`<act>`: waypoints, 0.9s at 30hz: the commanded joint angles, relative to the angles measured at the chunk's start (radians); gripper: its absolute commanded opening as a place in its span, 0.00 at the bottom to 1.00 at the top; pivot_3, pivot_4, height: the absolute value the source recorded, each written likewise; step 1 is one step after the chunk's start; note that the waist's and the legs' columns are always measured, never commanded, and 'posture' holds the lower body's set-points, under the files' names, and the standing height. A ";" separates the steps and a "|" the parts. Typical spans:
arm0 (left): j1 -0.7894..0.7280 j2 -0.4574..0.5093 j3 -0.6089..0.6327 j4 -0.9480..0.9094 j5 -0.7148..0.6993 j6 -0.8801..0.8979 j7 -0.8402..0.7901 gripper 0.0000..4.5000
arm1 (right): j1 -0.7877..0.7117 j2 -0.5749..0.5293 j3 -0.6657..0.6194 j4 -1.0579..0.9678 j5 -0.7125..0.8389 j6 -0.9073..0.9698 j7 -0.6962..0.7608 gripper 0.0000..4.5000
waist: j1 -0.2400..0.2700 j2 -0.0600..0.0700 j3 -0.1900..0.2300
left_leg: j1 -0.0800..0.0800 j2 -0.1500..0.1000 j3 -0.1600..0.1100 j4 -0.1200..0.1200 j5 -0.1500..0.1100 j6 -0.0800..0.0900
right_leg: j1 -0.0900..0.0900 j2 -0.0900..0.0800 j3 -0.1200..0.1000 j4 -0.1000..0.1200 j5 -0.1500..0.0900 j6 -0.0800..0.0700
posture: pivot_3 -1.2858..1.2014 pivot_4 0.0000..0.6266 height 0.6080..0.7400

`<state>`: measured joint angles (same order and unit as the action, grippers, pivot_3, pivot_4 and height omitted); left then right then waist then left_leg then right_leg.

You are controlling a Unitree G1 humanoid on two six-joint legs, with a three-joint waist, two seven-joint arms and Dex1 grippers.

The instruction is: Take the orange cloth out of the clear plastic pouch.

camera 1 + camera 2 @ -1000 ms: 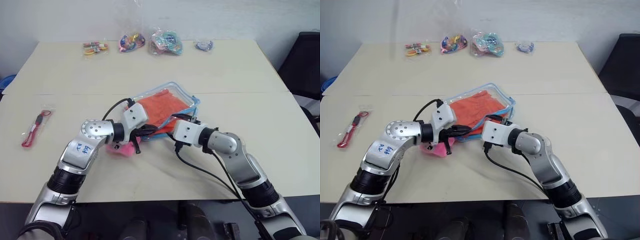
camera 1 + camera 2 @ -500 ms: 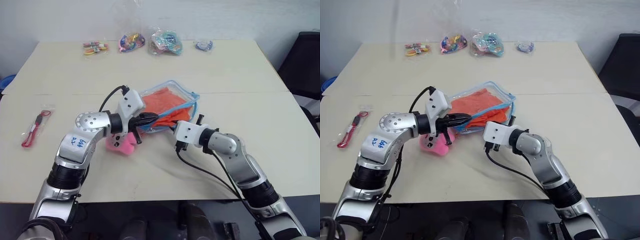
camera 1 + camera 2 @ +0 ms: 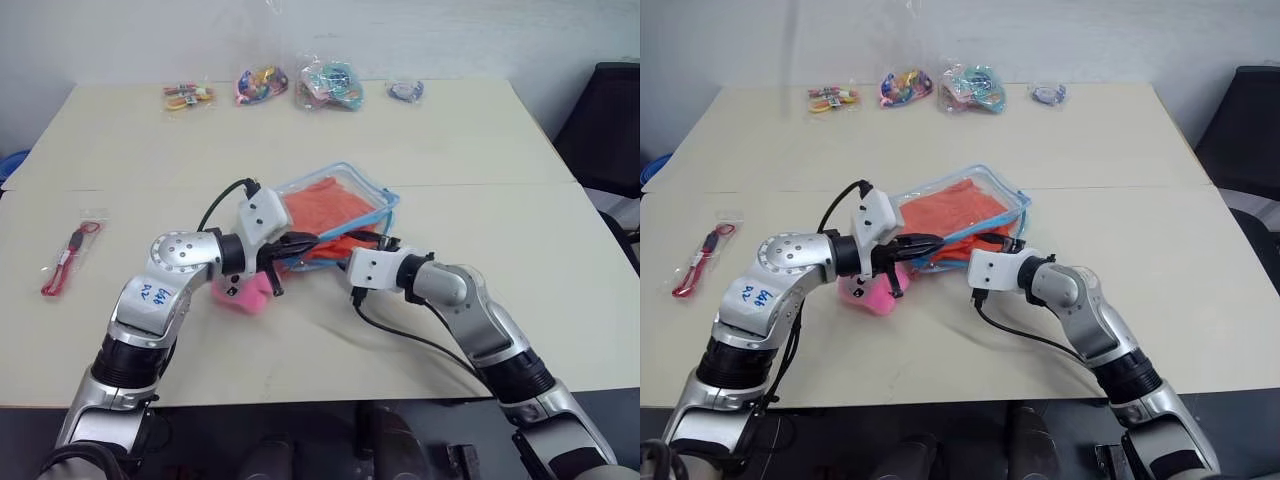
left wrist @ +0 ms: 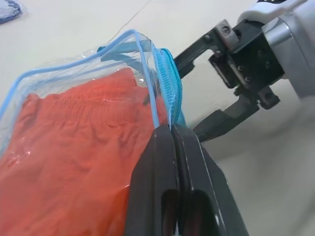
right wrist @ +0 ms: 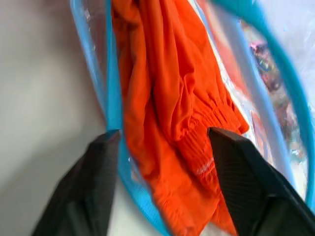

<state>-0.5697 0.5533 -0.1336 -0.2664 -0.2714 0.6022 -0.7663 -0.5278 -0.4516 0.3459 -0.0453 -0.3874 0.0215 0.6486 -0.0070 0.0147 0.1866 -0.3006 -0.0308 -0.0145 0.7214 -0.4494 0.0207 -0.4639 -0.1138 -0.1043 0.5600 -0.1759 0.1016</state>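
**Pouch held up by its edge, cloth about to be pinched**

The left end effector [image 4: 172,142] is clamped tight on the zippered light-blue edge of the flat, clear plastic pouch [image 3: 345,185], lifting that side off the beige table [image 3: 480,150], apparently so the mouth gapes toward the other arm. The right end effector [image 5: 162,142] has its two black fingers spread at that mouth, one finger [image 5: 96,167] outside the blue rim, the other [image 5: 246,162] beyond the fabric, gripping nothing yet. The bright orange, wrinkled soft cloth [image 5: 167,108] sits inside the pouch, bunched in folds with a ribbed hem sagging toward the opening.
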 commanded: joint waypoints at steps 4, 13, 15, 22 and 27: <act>0.011 -0.005 0.008 -0.059 -0.015 0.003 0.006 0.00 | -0.029 0.008 0.007 -0.001 -0.015 -0.038 -0.023 0.61 | 0.000 0.000 0.000 | 0.000 0.000 0.000 0.000 0.000 0.000 | 0.000 0.000 0.000 0.000 0.000 0.000 | 0.52 0.24 1.00; 0.016 -0.006 0.007 -0.068 -0.015 0.007 0.001 0.00 | -0.071 -0.043 0.078 0.051 -0.104 -0.183 -0.002 0.61 | -0.002 0.000 0.000 | 0.000 0.000 0.000 0.000 0.000 0.000 | 0.000 0.000 0.000 0.000 0.000 0.000 | 0.52 0.24 1.00; 0.017 -0.003 0.009 -0.071 -0.015 0.008 -0.002 0.00 | -0.078 -0.054 0.080 0.062 -0.109 -0.199 0.007 0.61 | -0.001 0.000 0.000 | 0.000 0.000 0.000 0.000 0.000 0.000 | 0.000 0.000 0.000 0.000 0.000 0.000 | 0.52 0.24 1.00; 0.024 -0.010 0.004 -0.093 -0.025 0.022 -0.002 0.00 | -0.151 -0.028 0.098 0.200 -0.153 -0.217 -0.019 0.61 | -0.010 0.000 0.000 | 0.000 0.000 0.000 0.000 0.000 0.000 | 0.000 0.000 0.000 0.000 0.000 0.000 | 0.52 0.24 1.00; 0.024 -0.012 0.006 -0.100 -0.028 0.030 0.000 0.00 | -0.209 -0.014 0.129 0.308 -0.216 -0.261 -0.066 0.61 | -0.022 0.000 0.000 | 0.000 0.000 -0.001 0.000 0.000 0.000 | 0.000 0.000 0.000 0.000 0.000 0.000 | 0.52 0.24 1.00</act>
<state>-0.5412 0.5463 -0.1361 -0.3132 -0.2769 0.6383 -0.7639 -0.7244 -0.4667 0.4660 0.2374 -0.5766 -0.2240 0.6023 -0.0287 0.0147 0.1866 -0.3003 -0.0306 -0.0149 0.7211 -0.4494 0.0206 -0.4639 -0.1140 -0.1042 0.5600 -0.1761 0.1014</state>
